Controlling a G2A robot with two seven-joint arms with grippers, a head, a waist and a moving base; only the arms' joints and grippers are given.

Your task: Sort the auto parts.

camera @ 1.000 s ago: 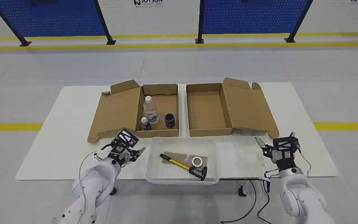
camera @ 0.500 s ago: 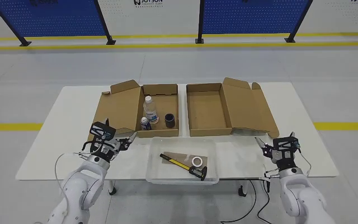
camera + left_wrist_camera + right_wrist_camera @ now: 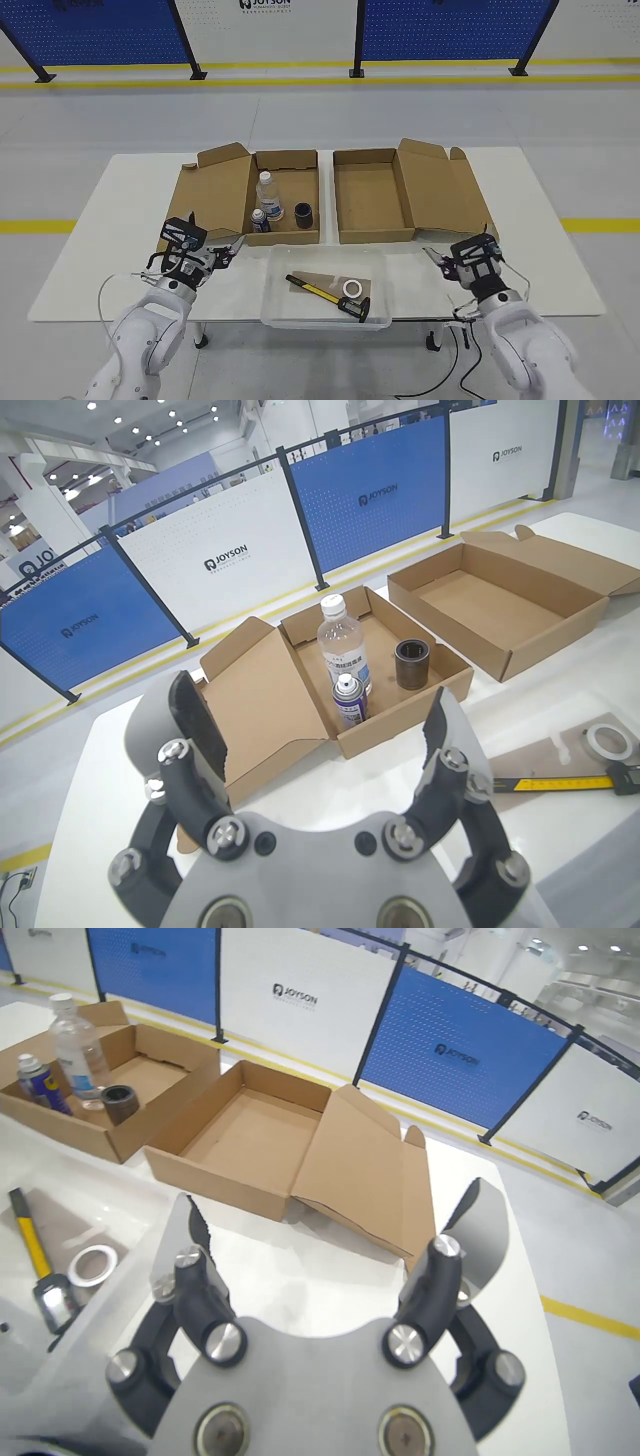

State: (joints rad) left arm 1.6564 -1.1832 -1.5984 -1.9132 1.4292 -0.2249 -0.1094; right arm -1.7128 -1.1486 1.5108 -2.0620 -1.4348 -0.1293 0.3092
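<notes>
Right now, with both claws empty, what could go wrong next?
The ring lies close beside the caliper in the tray, so the open right gripper might catch both or snag the tray's wall. The bottle and spray can stand upright close together in the cardboard box; another part put there could topple them.

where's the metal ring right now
In the top view the metal ring lies in the white tray at the near edge of the table, beside the caliper.

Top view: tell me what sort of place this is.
Probably a factory floor or industrial test hall: blue and white perforated barrier panels fence the area, yellow lines mark the pale floor, and a white work table stands within.
</notes>
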